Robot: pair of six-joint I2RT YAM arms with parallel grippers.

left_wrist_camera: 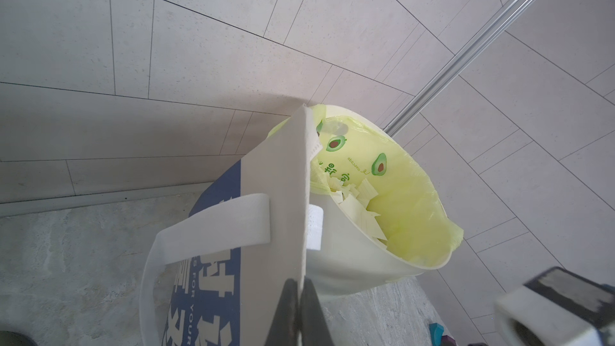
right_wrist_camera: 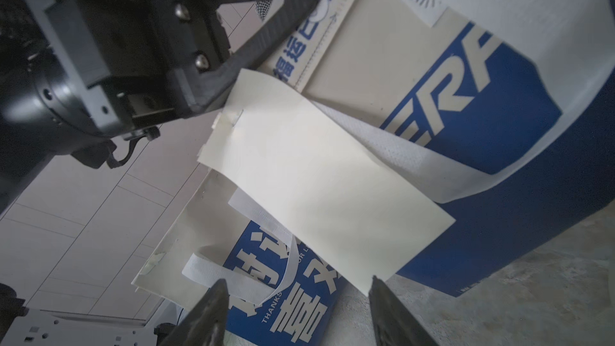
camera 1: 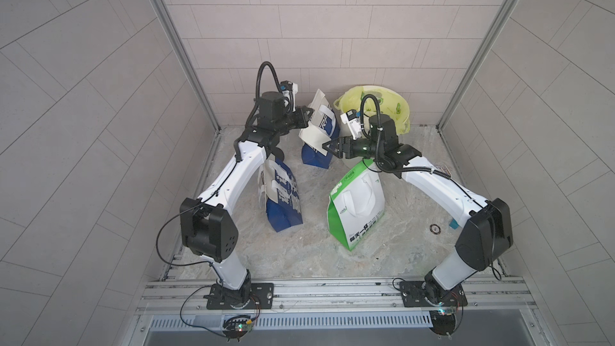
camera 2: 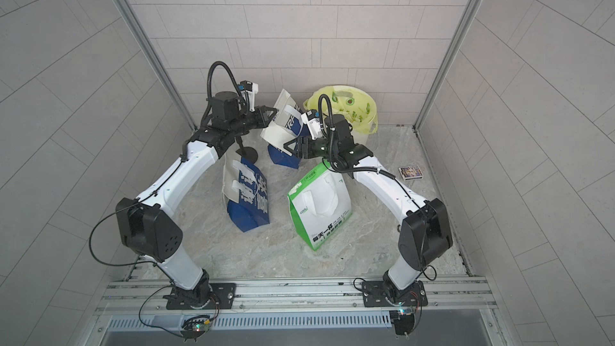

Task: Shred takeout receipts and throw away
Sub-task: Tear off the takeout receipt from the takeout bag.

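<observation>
A blue-and-white paper bag stands tilted near the back. My left gripper is shut on its top edge, and in the left wrist view the jaws pinch that thin white rim. A plain white takeout receipt hangs on the bag's face, fastened at its upper corner. My right gripper is open just in front of the slip's lower edge. One fingertip is close to the slip's corner, and nothing is clamped.
A bin with a yellow-green liner stands behind the held bag, with paper scraps inside. A second blue bag and a green-and-white bag lie mid-floor. A small box lies at the right.
</observation>
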